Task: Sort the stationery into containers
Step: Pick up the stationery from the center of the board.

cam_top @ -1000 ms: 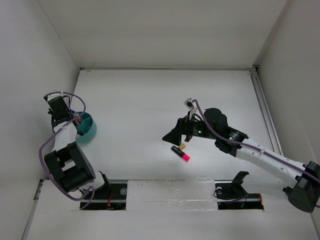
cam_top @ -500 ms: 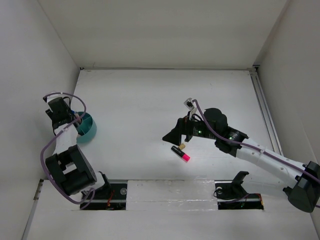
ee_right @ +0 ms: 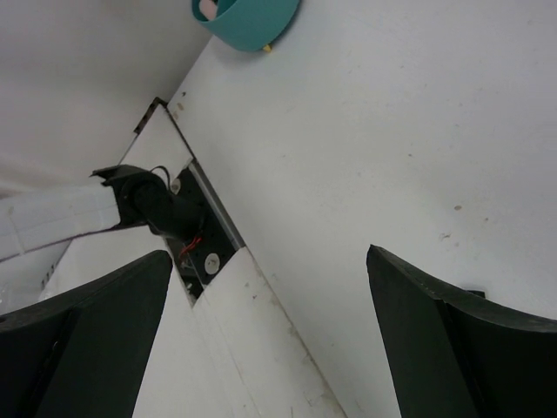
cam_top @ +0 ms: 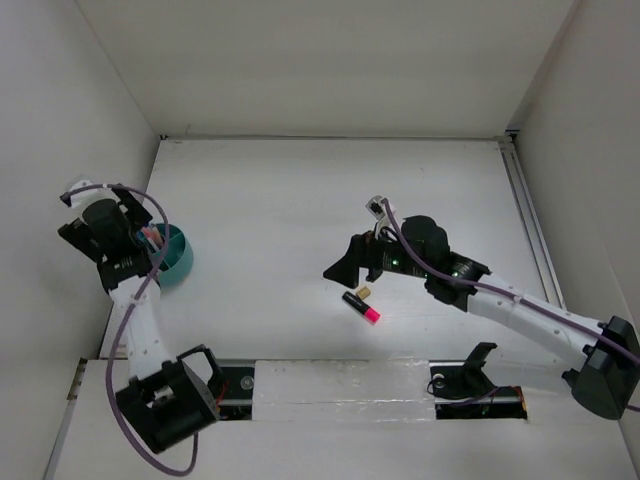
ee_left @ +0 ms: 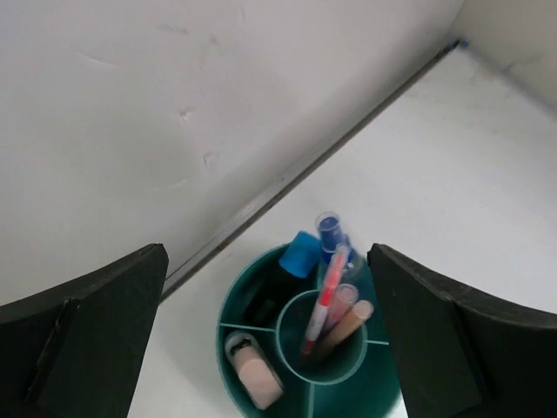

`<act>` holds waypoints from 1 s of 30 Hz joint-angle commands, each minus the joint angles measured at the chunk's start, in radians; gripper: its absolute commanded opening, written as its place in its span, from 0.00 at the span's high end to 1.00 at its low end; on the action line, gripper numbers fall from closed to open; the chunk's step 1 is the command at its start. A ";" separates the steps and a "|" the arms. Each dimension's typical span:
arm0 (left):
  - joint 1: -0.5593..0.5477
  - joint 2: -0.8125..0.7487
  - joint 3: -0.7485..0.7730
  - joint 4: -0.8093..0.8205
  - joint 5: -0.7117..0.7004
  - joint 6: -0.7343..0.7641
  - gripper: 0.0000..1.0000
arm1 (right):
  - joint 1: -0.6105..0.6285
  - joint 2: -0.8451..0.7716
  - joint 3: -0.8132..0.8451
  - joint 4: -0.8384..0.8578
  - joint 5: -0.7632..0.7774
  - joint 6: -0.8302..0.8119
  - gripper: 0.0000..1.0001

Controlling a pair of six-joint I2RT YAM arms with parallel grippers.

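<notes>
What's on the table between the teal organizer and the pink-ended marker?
Nothing; the top view shows bare table from the teal organizer to the pink-ended marker.

A white table [cam_top: 290, 190] sits boxed in by plain white walls [cam_top: 330, 60]. A thin metal rail [cam_top: 530, 225] runs along its right edge. A glossy strip [cam_top: 340, 385] lies across the near ledge.

The organizer [cam_top: 178, 262] stands at the table's [cam_top: 300, 200] left edge, pens [ee_left: 329, 296] in its middle compartment. Well to its right a marker [cam_top: 361, 307] lies on the table, a small bit [cam_top: 364, 292] just behind it
</notes>
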 commanded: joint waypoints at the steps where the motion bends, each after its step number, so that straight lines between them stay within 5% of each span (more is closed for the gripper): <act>1: -0.001 -0.157 0.036 -0.026 -0.026 -0.143 0.00 | 0.009 0.011 0.004 0.012 0.100 -0.029 0.00; 4: -0.024 -0.366 -0.035 -0.026 -0.045 -0.314 0.00 | 0.000 0.066 0.035 -0.025 0.157 -0.052 0.00; 9: -0.084 -0.705 -0.180 0.048 0.230 -0.400 0.00 | -0.032 0.201 0.081 -0.086 0.168 -0.052 0.00; 17: -0.186 -0.613 -0.134 -0.147 0.575 -0.348 0.00 | -0.022 0.234 0.072 -0.220 0.364 -0.029 0.03; 30: -0.302 -0.655 -0.125 -0.204 0.451 -0.349 0.00 | 0.101 0.130 -0.080 -0.288 0.487 0.182 0.15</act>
